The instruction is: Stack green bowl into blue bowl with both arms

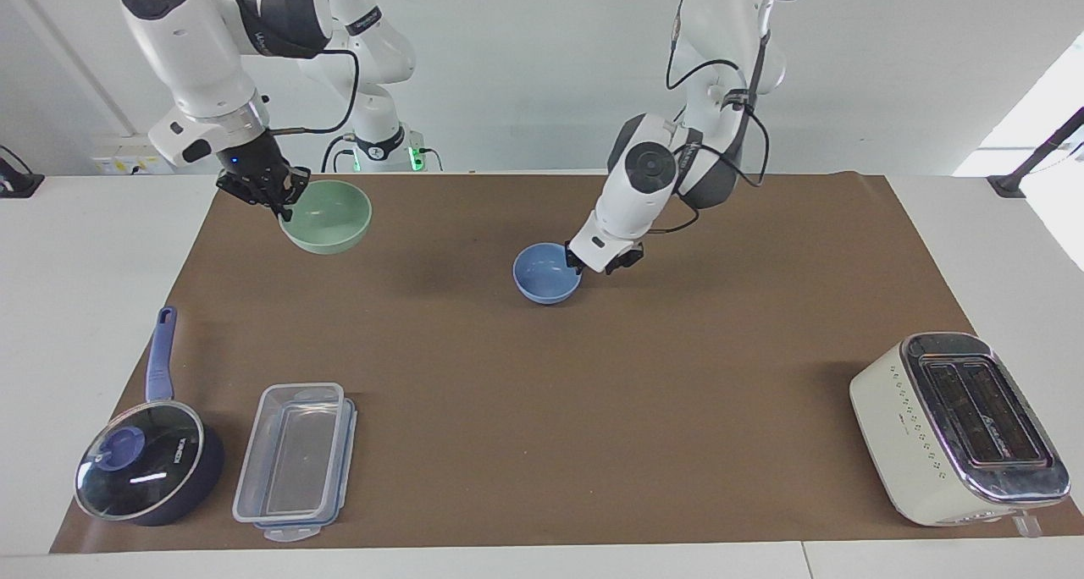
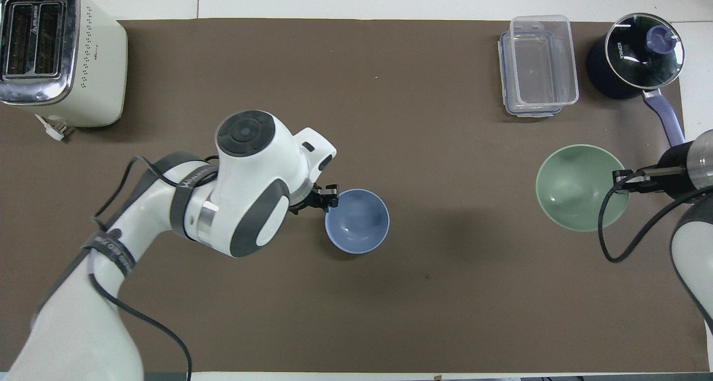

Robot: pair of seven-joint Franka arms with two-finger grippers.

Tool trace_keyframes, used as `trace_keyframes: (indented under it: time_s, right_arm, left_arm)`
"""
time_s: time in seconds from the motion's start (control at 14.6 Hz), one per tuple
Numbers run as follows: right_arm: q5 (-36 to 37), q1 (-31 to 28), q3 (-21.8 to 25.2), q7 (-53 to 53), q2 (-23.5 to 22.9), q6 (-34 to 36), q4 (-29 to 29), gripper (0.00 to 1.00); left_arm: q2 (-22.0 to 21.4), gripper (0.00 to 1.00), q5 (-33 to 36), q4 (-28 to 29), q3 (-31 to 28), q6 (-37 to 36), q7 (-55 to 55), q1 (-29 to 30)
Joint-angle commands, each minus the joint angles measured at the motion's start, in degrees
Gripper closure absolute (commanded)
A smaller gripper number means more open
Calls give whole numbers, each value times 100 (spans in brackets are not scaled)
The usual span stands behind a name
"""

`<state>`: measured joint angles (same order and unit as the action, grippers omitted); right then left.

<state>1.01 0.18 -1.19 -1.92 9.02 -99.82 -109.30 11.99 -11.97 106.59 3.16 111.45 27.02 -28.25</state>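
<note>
The green bowl (image 1: pixel 332 217) hangs in the air over the mat toward the right arm's end of the table; it also shows in the overhead view (image 2: pixel 576 189). My right gripper (image 1: pixel 275 198) (image 2: pixel 624 180) is shut on its rim. The blue bowl (image 1: pixel 544 276) (image 2: pixel 356 222) sits upright on the mat near the middle. My left gripper (image 1: pixel 595 262) (image 2: pixel 330 194) is low beside that bowl's rim, on the side toward the left arm's end. It is open and holds nothing.
A cream toaster (image 1: pixel 957 427) stands far from the robots at the left arm's end. A clear plastic container (image 1: pixel 292 460) and a dark blue lidded saucepan (image 1: pixel 144 469) lie far from the robots at the right arm's end. A brown mat (image 1: pixel 593 410) covers the table.
</note>
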Motion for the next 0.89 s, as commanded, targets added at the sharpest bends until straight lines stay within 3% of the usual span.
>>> trace_keyframes:
  time_s: [0.0, 0.41, 0.55, 0.82]
  right_arm:
    - [-57, 393, 5, -649, -322, 122, 463, 100]
    - [-83, 1579, -4, -2573, -444, -563, 208, 100]
    - [-459, 1896, -13, -3066, -628, -766, 208, 100]
    - [-847, 2564, -13, -3551, -989, -1248, 103, 100]
  left_arm:
    - [-425, 0, 19, -287, -43, -754, -144, 862]
    - [-1093, 0, 642, -340, -43, -1625, -2664, 2744]
    - [-1225, 0, 976, -515, -43, -1897, -2755, 2834]
    - [-1068, 0, 1320, -1447, -34, -2838, -2755, 2816]
